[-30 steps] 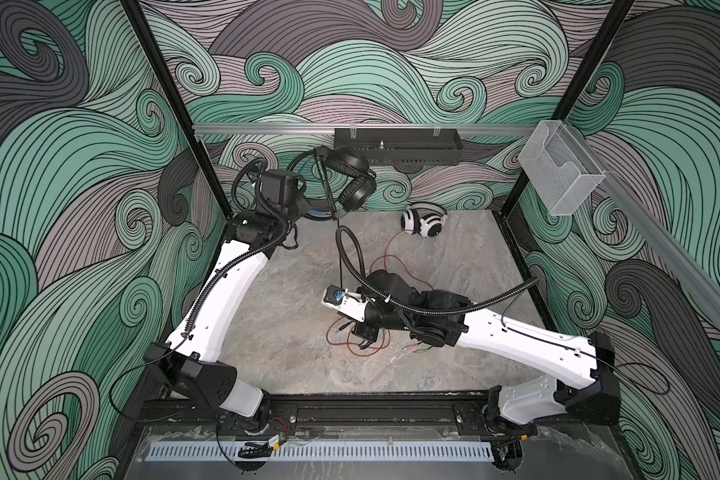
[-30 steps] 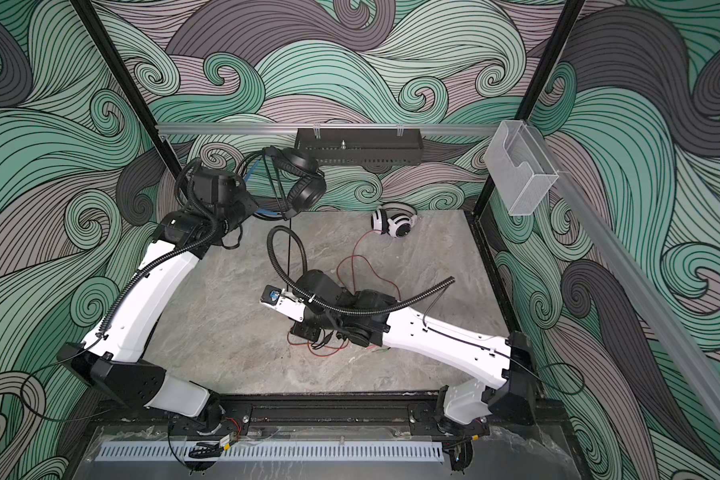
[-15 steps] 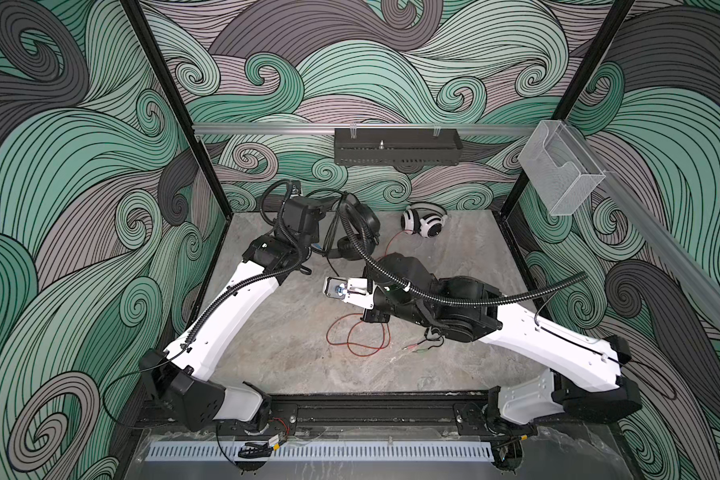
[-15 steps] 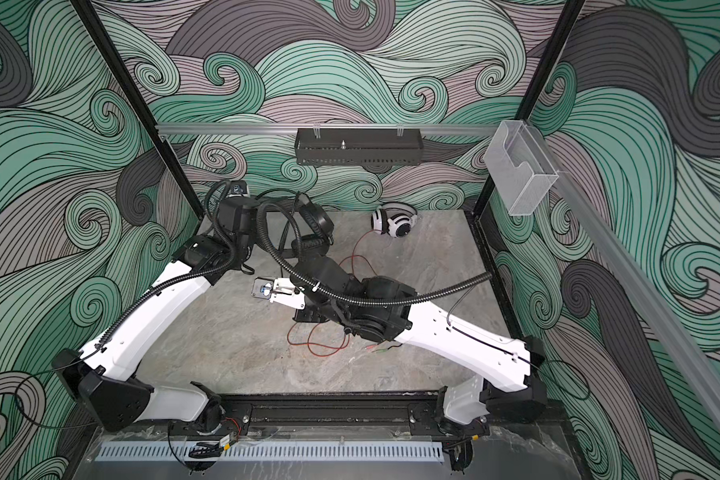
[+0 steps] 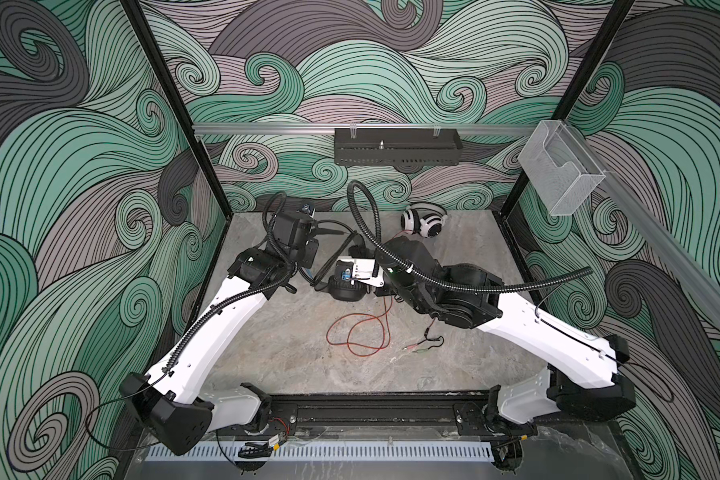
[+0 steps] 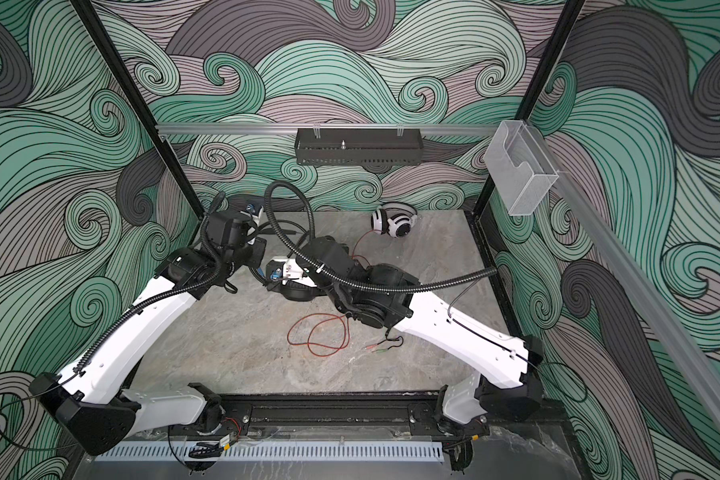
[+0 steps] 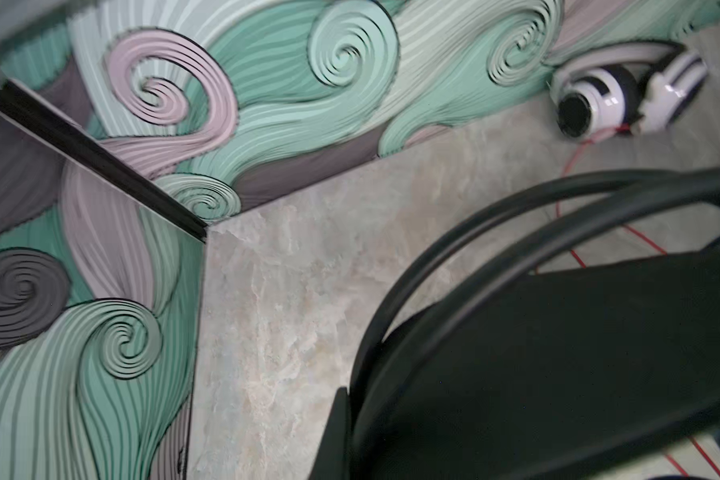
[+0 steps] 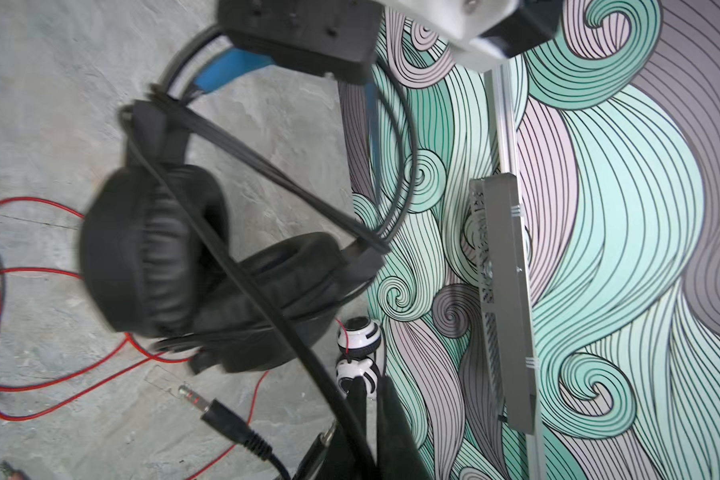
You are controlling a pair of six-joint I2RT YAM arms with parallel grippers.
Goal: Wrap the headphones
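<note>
The black headphones (image 5: 346,291) with a blue inner headband (image 8: 225,70) hang low over the table's back left. My left gripper (image 5: 310,262) is shut on their headband. In the right wrist view both ear cups (image 8: 154,249) hang below that gripper. My right gripper (image 8: 373,388) sits just right of the headset, its fingers nearly together on the black cord (image 8: 267,307). The cord's jack plug (image 8: 225,415) dangles free. The white-and-black headphones (image 5: 422,220) lie by the back wall. Their red cord (image 5: 362,332) lies looped loose mid-table.
A black perforated tray (image 5: 395,151) hangs on the rear rail. A silver mesh holder (image 5: 562,174) sits on the right rail. The right arm's corrugated hose (image 5: 495,286) arcs over the table's centre. Small green and pink plugs (image 5: 416,349) lie beside the red loops.
The left arm has brought the black headset down from high at the back wall to just above the table. The right gripper has moved back and slightly right, from the red loops to beside the headset.
</note>
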